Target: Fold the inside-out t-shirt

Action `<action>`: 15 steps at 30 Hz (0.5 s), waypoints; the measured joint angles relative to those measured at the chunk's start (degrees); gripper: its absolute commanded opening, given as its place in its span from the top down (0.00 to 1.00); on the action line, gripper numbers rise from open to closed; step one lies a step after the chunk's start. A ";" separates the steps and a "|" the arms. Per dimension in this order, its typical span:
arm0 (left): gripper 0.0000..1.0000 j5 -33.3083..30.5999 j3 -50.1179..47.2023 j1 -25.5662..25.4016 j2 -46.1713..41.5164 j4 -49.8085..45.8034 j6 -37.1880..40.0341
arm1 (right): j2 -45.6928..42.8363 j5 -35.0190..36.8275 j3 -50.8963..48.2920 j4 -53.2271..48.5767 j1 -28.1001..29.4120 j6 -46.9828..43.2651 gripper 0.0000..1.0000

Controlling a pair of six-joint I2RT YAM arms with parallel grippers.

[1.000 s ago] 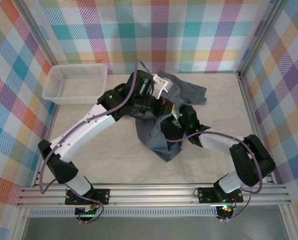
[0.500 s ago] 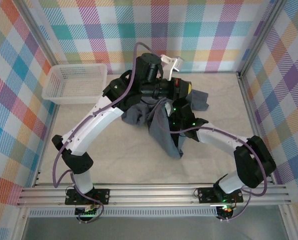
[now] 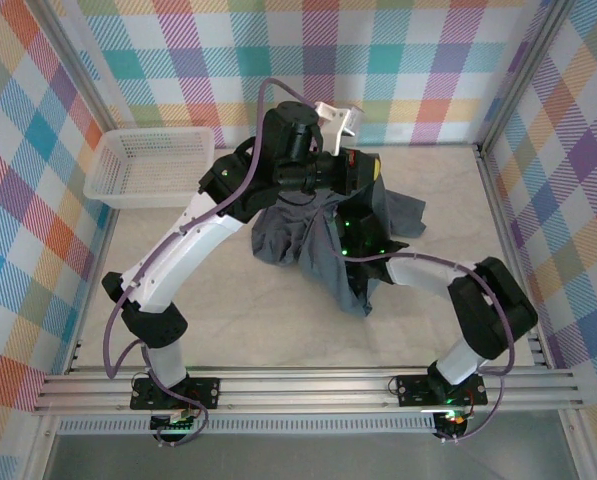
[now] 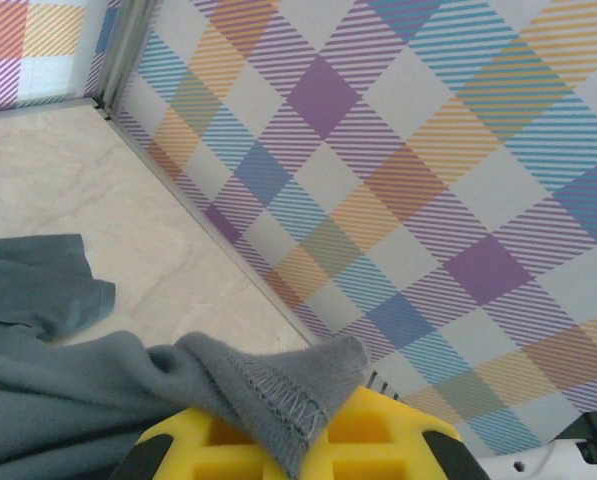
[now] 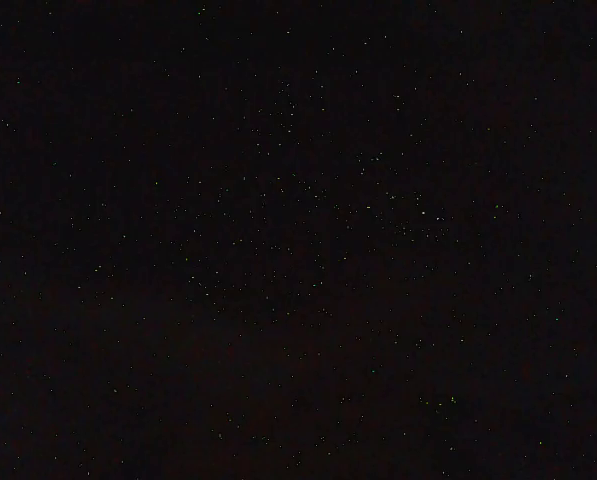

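Observation:
The inside-out t-shirt (image 3: 296, 232) is dark slate-grey and hangs bunched over the middle of the table, with one tail reaching toward the front (image 3: 356, 290). My left gripper (image 3: 363, 172) is raised near the back wall, shut on a stitched hem of the t-shirt (image 4: 290, 392) between its yellow fingers (image 4: 378, 430). My right arm's wrist (image 3: 358, 243) is buried in the t-shirt's folds, green lights glowing through. Its fingers are hidden, and the right wrist view is black.
A white mesh basket (image 3: 153, 165) stands at the back left corner. Plaid walls (image 4: 428, 150) enclose the table on three sides, close to the left gripper. Bare table (image 3: 228, 310) lies in front of the shirt, and another part of the shirt (image 4: 38, 290) rests on it.
My left arm has risen and swung toward the back right, lifting the shirt's hem. The shirt has spread wider. My right wrist has moved left under the cloth.

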 measured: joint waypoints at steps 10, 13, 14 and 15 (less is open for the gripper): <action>1.00 -0.28 2.47 0.00 -0.15 2.51 -2.29 | -5.18 -5.42 -2.38 14.78 -8.39 15.54 1.00; 1.00 0.76 2.75 0.00 -0.24 2.97 -2.91 | -1.97 -7.15 -1.86 11.85 -8.96 17.86 1.00; 1.00 1.81 3.17 0.00 -0.09 3.15 -3.69 | -0.87 -7.17 -1.22 10.05 -8.94 18.03 1.00; 1.00 2.80 4.39 0.00 0.44 3.02 -4.57 | 0.17 -6.91 -0.48 7.89 -8.90 17.99 1.00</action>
